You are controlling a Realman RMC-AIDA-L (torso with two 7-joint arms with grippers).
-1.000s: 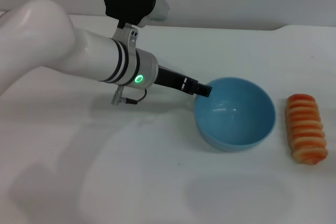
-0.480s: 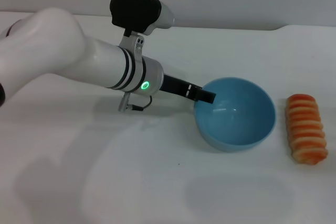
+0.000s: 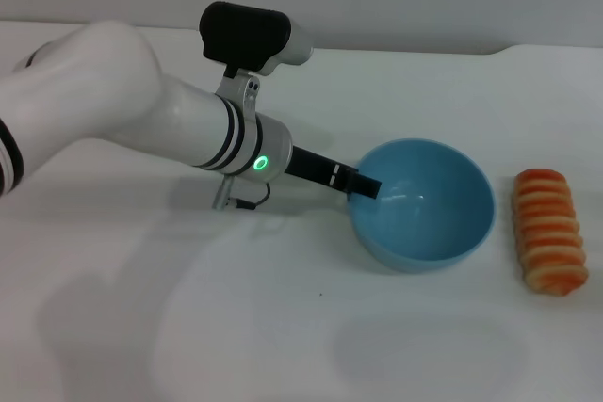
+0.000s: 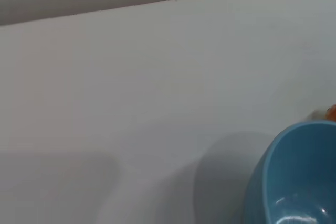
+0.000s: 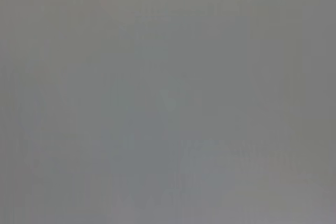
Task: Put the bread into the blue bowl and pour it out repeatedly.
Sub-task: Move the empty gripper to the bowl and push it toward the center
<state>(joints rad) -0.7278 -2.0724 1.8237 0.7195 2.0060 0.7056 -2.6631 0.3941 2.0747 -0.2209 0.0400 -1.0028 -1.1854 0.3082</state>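
Note:
The blue bowl stands upright and empty on the white table, right of centre in the head view. The bread, striped orange and cream, lies on the table just right of the bowl, apart from it. My left gripper reaches in from the left and sits at the bowl's left rim, touching or just over it. The left wrist view shows part of the bowl and a sliver of the bread beyond it. My right gripper is out of view.
The white table spreads around the bowl, and its back edge has a step at the far right. The right wrist view is plain grey with nothing to tell apart.
My left arm has shifted rightward and its gripper tip has dropped lower along the bowl's left rim. Bowl and bread have stayed put.

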